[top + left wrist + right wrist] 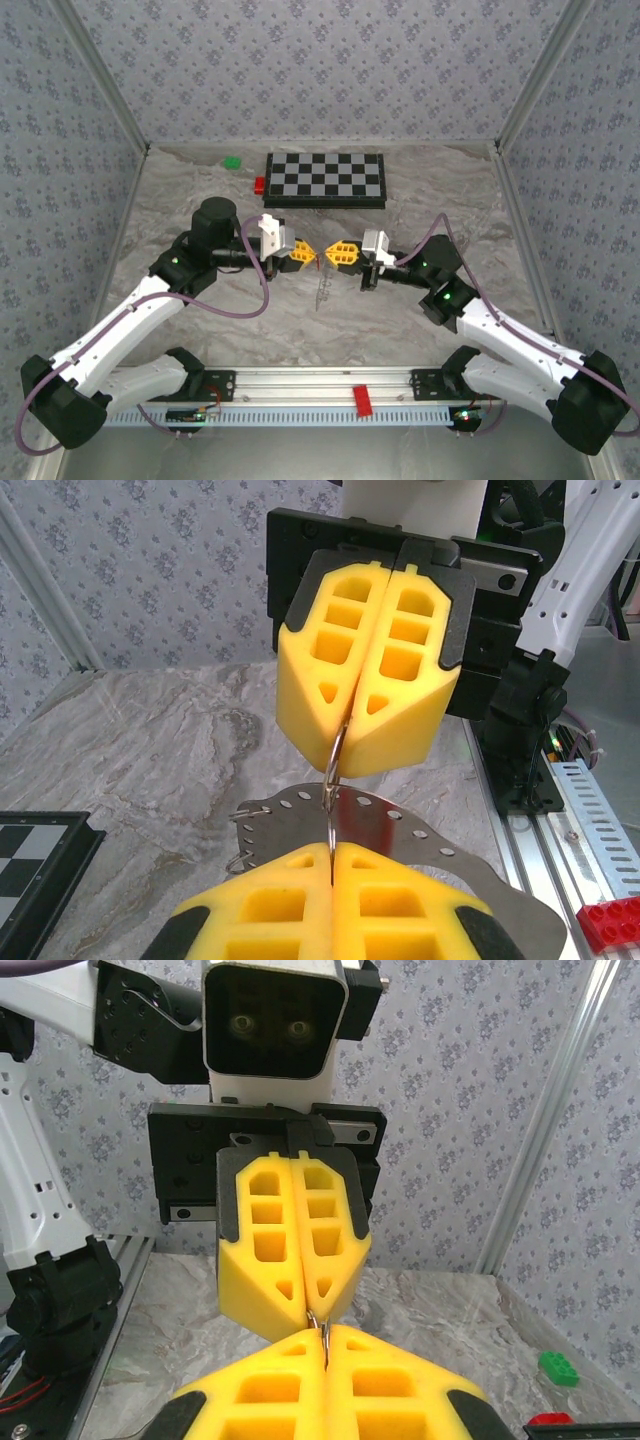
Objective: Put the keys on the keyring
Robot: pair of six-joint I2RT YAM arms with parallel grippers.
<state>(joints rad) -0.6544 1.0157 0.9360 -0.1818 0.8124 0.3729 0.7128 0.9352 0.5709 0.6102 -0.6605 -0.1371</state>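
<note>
Marble table (pixel 340 335): left claw (pixel 308 256) and right claw (pixel 331 255), before the chessboard (pixel 325 178), both clench the keyring (pixel 336 765).
Uneven pulling between arms could bend it or wrench it free.

Chessboard (pixel 325 180) and red block (pixel 259 185) far back, open tabletop (pixel 400 330) nearer

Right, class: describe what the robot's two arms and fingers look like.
The left arm and right arm have white links, black joints and a small green light each. A purple cable loops along each. The fingers are yellow wedge-shaped blocks with cut-out pockets on black mounts, below a white camera box.
</note>
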